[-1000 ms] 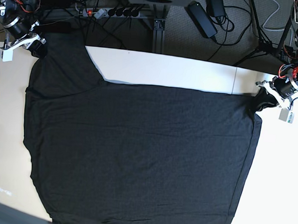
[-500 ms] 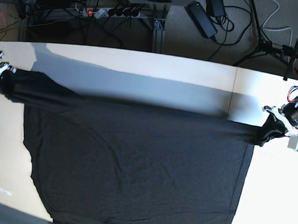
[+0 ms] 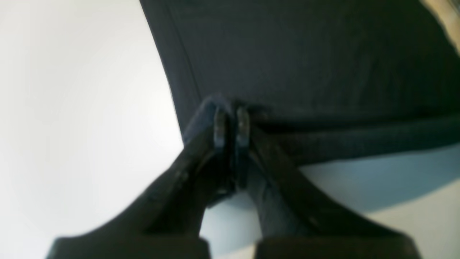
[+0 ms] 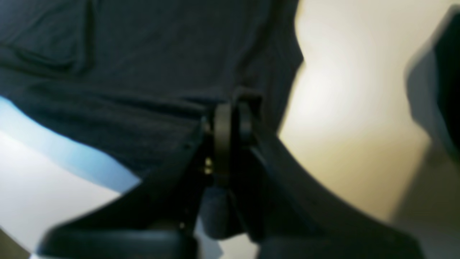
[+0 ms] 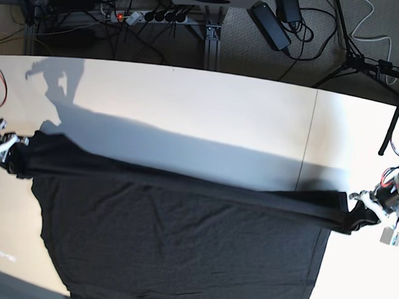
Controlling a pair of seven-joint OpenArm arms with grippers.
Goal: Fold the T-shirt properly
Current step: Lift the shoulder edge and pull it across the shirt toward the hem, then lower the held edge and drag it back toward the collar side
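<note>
- The T-shirt point(image 5: 181, 249) lies plain side up across the near half of the tabletop point(image 5: 208, 110); its far edge is raised and drawn into a taut band that runs from the left edge of the tabletop to near the right edge.
- The left gripper point(image 5: 365, 207) has its fingers point(image 3: 243, 126) pressed together on a bunched corner of the cloth, well above the tabletop.
- The right gripper point(image 5: 11, 147) likewise has its fingers point(image 4: 222, 126) clamped on the opposite corner, with fabric wrapped round the tips.
- Holding both ends well apart keeps the edge straight, so the fold line should fall even rather than sag in the middle.
- The lower part of the T-shirt rests flat and anchors the piece while the lifted edge travels over it.
- Judging from this, the step in hand is carrying the far edge toward the near edge for a lengthwise fold.
- No print shows; it presumably faces down.
</note>
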